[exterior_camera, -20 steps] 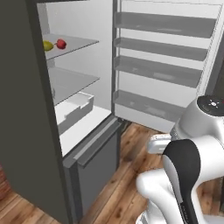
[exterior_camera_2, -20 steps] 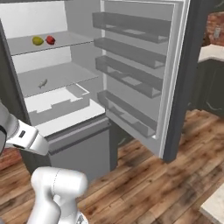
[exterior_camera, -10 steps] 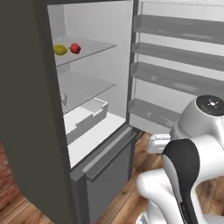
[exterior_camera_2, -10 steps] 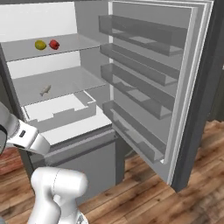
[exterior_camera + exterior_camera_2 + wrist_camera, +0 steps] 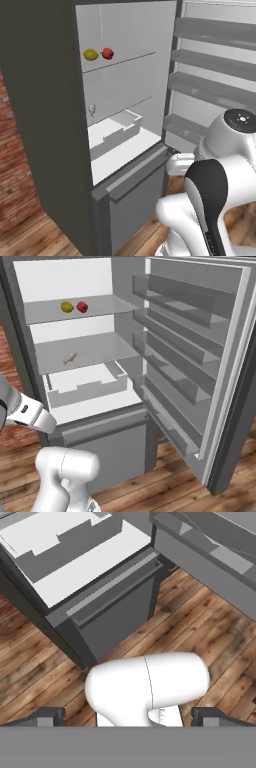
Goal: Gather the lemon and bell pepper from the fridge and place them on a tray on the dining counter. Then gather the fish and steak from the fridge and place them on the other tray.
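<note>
I'm looking into the fridge [image 5: 125, 381], door swung fully wide so every shelf is reachable. My jaws [image 5: 128, 717] are spread as wide as they go & hold nothing; they hang low, pointed down at the wood-plank floor [image 5: 210, 632] in front of the fridge's grey lower drawer [image 5: 115, 607], w/ the arm folded close to the base. I read that as a tucked travel pose, not yet a reach.

Everything I need sits well above & ahead of the jaws. The lemon [image 5: 67, 306], a small yellow oval w/ pointed ends, lies on the top glass shelf [image 5: 107, 305]; just beside it, close but I can't tell if touching, is the bell pepper [image 5: 82, 306], red, glossy, rounded. Probably paired there since they go to the same tray. One shelf lower lies the fish [image 5: 69, 358], slim, silver-grey, tail fin just discernible, too small for more detail. Under that is a white open bin [image 5: 85, 387] w/ boxy walls.

Fridge skin is matte grey steel, inside is plain white, shelves thin & translucent. The door [image 5: 200, 356] carries several long grey racks.

Judgement: first step in hand, nothing gathered yet; next the arm must rise to top-shelf height. Both fruits are smooth & round, so could roll if nudged
</note>
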